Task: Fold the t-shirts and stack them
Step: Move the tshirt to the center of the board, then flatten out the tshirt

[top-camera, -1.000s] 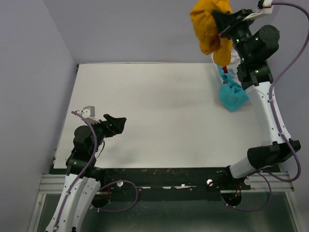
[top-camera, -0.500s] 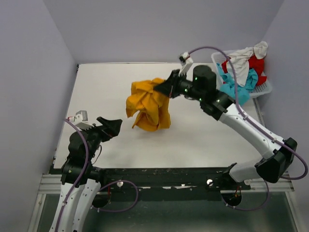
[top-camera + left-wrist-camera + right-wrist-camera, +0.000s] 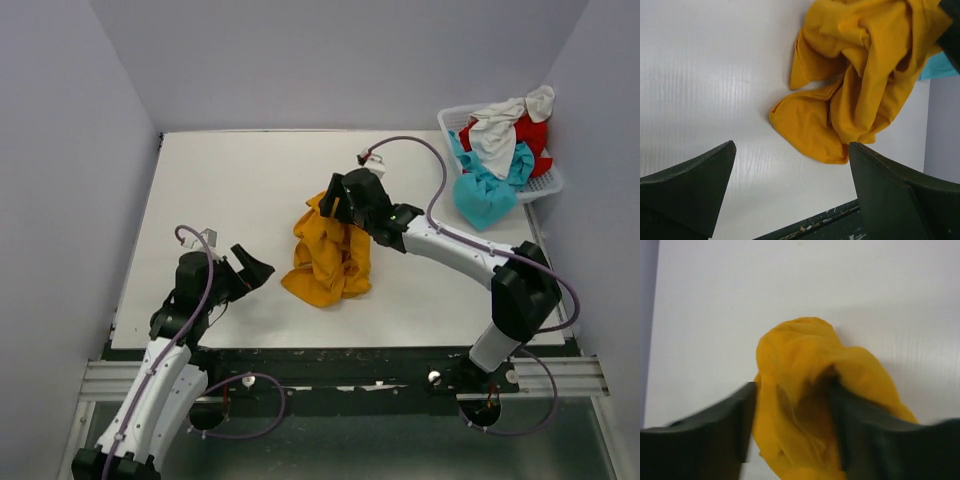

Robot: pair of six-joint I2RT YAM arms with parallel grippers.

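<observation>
Mustard shirt: the mustard-orange t-shirt (image 3: 328, 255) lies crumpled in a heap on the table (image 3: 230, 180), a little right of centre and towards the near side.
Right gripper: the right gripper (image 3: 333, 206) hovers above the heap's far part, jaws partway apart with cloth bunched between them. It is letting go of the cloth (its wrist view is blurred).
Left gripper: the left gripper (image 3: 255, 266) is spread wide and empty, near the shirt's left hem but not touching it.
Snag risk: if the right arm lifts while a fold is caught on a finger, the heap would probably drag up and re-bunch.
Near-edge risk: the heap's lowest lobe is closer to the table's near edge than to any other edge. A tug towards the arms could pull a sleeve over it.
Fold risk: no hem or sleeve can be picked out in the heap, so a blind grab may take two layers at once.
Basket side: the white basket (image 3: 548, 185) is at the far right corner, holding the turquoise t-shirt (image 3: 485, 195), the red t-shirt (image 3: 535, 130) and the white t-shirt (image 3: 500, 135). The turquoise one hangs over its rim onto the table.
Open room: broad bare surface runs left of and beyond the heap, with less on the right.
Edges: walls close off the left and far sides.
</observation>
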